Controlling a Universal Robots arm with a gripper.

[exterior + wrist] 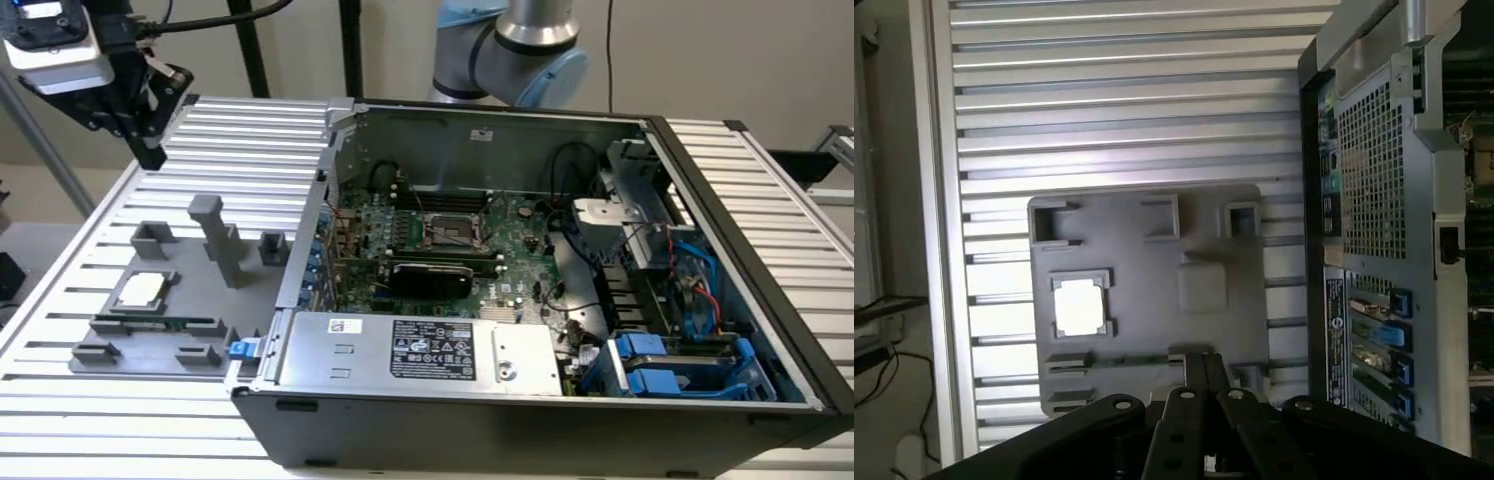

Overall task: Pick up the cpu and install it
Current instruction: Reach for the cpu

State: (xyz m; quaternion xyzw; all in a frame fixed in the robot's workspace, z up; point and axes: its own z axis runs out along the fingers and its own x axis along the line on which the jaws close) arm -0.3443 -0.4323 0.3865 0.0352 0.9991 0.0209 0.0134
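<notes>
Broadly, you have a slatted aluminium table (774, 200) carrying an open computer case (534, 420), which takes up the middle and the exterior view's right. Inside the case lies the green motherboard (521, 250), with its square socket (451, 232) near the board's middle. A silver power supply box (334, 355) with a black label sits against the near wall of the case.

Just beside the case, on the exterior view's left, you see a grey fixture tray (180, 250) lying flat on the slats, with several raised blocks and posts.

Your gripper (150, 158) hangs above the tray, high up and well apart from everything on it. In the wrist view its black fingers (1199, 375) meet at the tips, closed together and holding nothing.

The cpu (143, 290) rests flat in its square nest on the tray, silver top upward, outside the case and well apart from the socket; the wrist view shows it as a bright square (1079, 307). Just beside it, toward the tray's near edge, the thin green memory stick (154, 323) lies in its own slot.
</notes>
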